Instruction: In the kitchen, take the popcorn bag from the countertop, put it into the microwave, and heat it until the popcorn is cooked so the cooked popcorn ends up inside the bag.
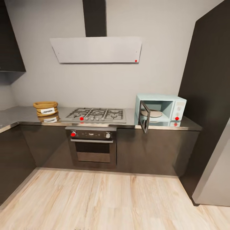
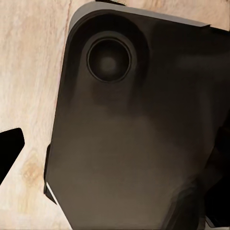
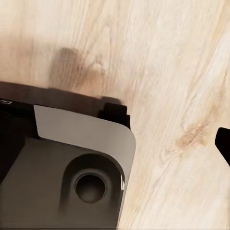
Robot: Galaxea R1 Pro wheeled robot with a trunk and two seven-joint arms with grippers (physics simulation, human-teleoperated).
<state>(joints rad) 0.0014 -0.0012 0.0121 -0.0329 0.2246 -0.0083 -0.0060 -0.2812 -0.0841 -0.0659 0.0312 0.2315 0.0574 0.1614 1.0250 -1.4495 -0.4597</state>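
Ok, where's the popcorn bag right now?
In the head view, the popcorn bag sits on the countertop at the left, just left of the gas hob, far from the open microwave on the right.

The kitchen has dark brown cabinets (image 1: 38, 143), grey walls and a pale plank floor (image 1: 95, 201). A grey, glossy tabletop (image 1: 19, 116) runs along the back wall and turns at the left corner. The popcorn bag (image 1: 45, 108), a small tan sack with a rolled rim and a white label, stands upright on it, left of the gas hob (image 1: 95, 114), its reflection showing in the surface. The microwave (image 1: 161, 108), pale blue with two white knobs, sits at the right end, well apart from the bag. Its dark glass door (image 1: 143, 116) hangs open toward the room, showing a round plate (image 1: 152, 113) inside.
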